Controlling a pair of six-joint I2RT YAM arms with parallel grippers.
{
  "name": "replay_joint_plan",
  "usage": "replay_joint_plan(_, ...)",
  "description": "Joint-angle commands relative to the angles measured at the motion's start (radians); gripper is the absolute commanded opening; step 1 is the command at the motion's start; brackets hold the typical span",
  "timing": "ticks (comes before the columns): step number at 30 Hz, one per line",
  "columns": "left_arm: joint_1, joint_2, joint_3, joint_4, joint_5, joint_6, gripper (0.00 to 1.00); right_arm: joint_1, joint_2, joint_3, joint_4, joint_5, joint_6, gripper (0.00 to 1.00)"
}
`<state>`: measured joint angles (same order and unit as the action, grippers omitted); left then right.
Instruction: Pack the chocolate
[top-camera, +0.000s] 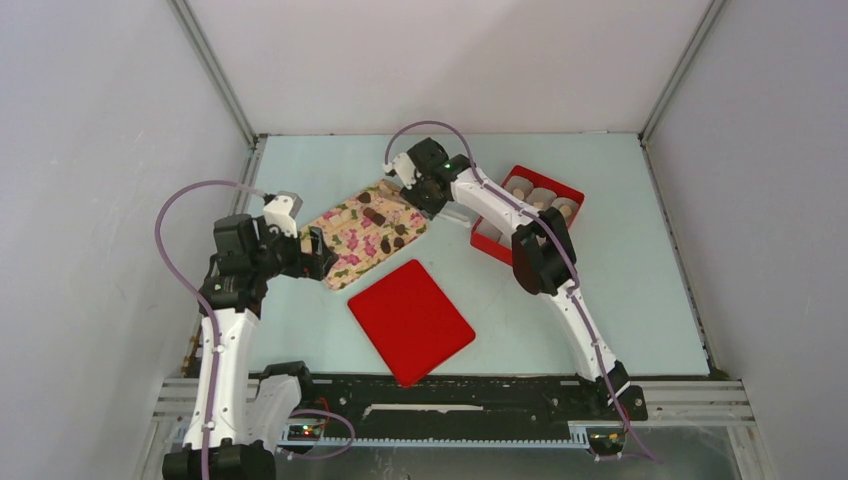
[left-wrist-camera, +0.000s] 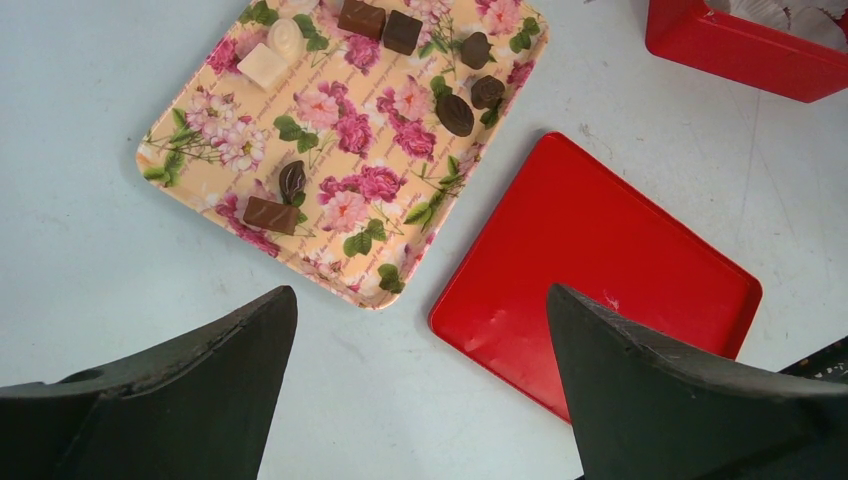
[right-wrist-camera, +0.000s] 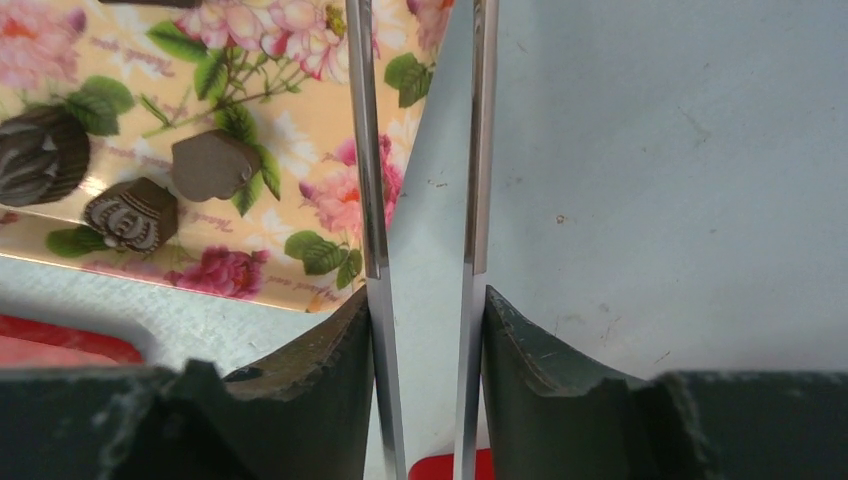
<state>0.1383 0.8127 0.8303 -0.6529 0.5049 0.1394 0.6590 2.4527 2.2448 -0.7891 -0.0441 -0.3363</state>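
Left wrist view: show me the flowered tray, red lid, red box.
flowered tray (left-wrist-camera: 340, 160), left wrist view, bare middle
red lid (left-wrist-camera: 600, 260), left wrist view, centre
red box (left-wrist-camera: 740, 55), left wrist view, near wall

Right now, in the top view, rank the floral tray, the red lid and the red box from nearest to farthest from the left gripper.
1. The floral tray: immediately right of the left gripper, its near-left edge by the fingertips.
2. The red lid: lying flat, right of the gripper and closer to the arm bases.
3. The red box: far right, past the tray.
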Motion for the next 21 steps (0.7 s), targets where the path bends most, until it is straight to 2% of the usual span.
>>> replay_joint_plan(1, 0.007, -0.008, -0.024, 0.038, 0.026, -0.006, 0.98, 0.003, -0.045, -0.022, 0.020, 0.038, -0.017, 0.39)
replay_joint_plan(5, 0.007, -0.012, -0.027, 0.038, 0.028, -0.005, 0.98, 0.002, -0.064, -0.037, 0.011, 0.025, -0.011, 0.30)
replay_joint_plan(9, 0.008, -0.014, -0.030, 0.038, 0.032, -0.006, 0.98, 0.012, -0.121, -0.066, 0.006, -0.006, 0.002, 0.26)
replay_joint_plan(21, 0.007, -0.017, -0.040, 0.047, 0.034, -0.004, 0.98, -0.042, -0.393, -0.234, -0.086, -0.225, 0.079, 0.22)
